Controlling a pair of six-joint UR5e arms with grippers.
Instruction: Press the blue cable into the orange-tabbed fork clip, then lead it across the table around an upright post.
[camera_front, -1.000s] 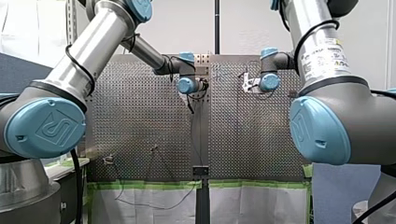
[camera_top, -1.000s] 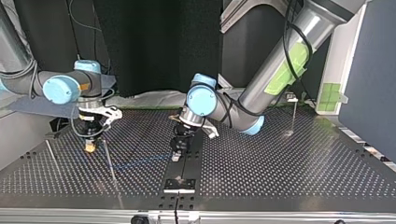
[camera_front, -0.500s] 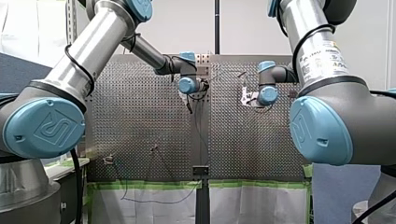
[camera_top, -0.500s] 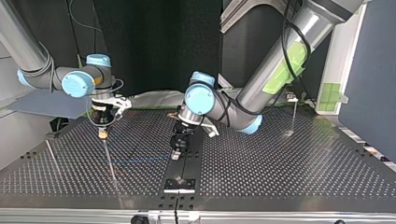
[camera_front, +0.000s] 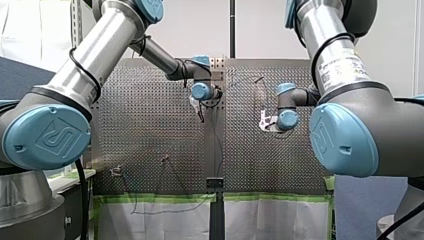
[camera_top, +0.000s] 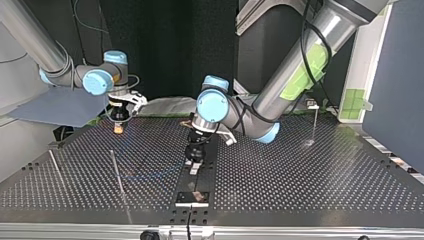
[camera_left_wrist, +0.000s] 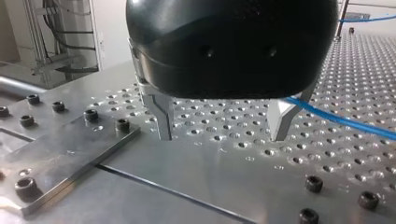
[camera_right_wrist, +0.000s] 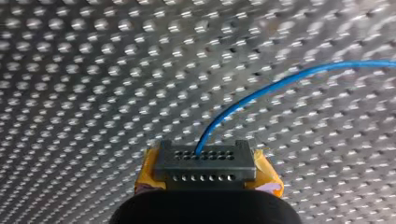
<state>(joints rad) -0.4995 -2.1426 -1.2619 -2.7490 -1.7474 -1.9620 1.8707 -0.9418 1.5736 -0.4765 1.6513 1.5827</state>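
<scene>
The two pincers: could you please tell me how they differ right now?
My left pincer is open and holds nothing; my right pincer is shut on a grey block that the blue cable runs from. My left one is bare metal; my right one has yellow pads. Both point down at the perforated table.

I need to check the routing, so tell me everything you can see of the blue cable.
The blue cable is thin, round and smooth, plastic-sheathed by its look. It runs from a grey block held in my right gripper, between its yellow pads, and from there it curves away above the perforated table. In the left wrist view a straight stretch runs over the table beside one metal finger of my open left gripper; whether it touches that finger is unclear.
</scene>
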